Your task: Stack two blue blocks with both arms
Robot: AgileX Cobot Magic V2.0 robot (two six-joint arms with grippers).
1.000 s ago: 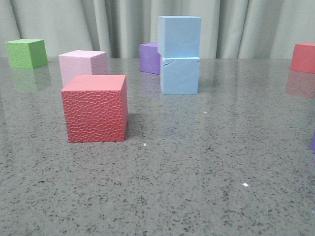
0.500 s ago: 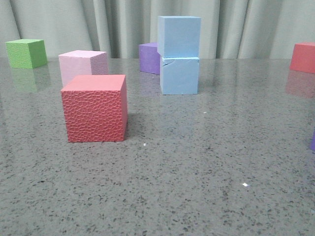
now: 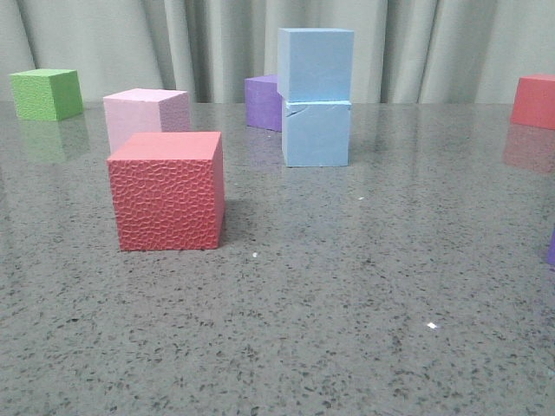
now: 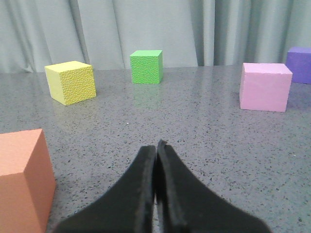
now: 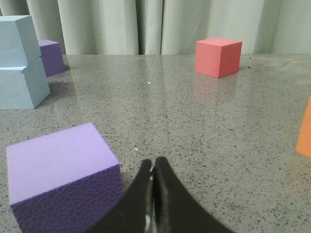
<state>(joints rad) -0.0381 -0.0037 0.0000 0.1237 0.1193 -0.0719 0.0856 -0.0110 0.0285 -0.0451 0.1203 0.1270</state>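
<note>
At the table's far centre, one pale-blue foam cube (image 3: 316, 64) sat squarely atop its cracked twin (image 3: 316, 133); left gripper (image 4: 156, 148) and right gripper (image 5: 153, 167) rested closed, empty, apparently finished.

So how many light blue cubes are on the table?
2. The lower blue block sits on the table in front of a purple cube; the upper blue block rests on it. Others may be hidden.

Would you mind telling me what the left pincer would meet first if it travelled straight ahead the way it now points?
Probably nothing close by. The left pincer, shut and empty, aims over bare table, between the green cube and the pink cube. The green cube sits nearest that line, though depth is hard to judge; beyond hangs the curtain.
</note>
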